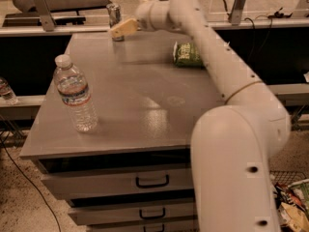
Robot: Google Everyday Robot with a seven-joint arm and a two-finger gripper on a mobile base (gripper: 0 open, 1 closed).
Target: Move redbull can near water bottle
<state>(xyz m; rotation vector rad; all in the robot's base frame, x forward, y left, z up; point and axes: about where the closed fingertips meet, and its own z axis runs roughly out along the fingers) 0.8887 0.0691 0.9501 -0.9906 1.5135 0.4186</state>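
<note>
The water bottle (75, 94) stands upright at the left of the frame, cap up, near the front left corner of the drawer cabinet's top (145, 105). The redbull can (114, 14) stands at the upper left-centre on the far edge, its long axis vertical and top up, well apart from the bottle. I judge the move not yet done: lifting and carrying remain. The gripper (121, 29) sits just in front of the can, and it is released. A green chip bag (187, 54) lies to the right.
</note>
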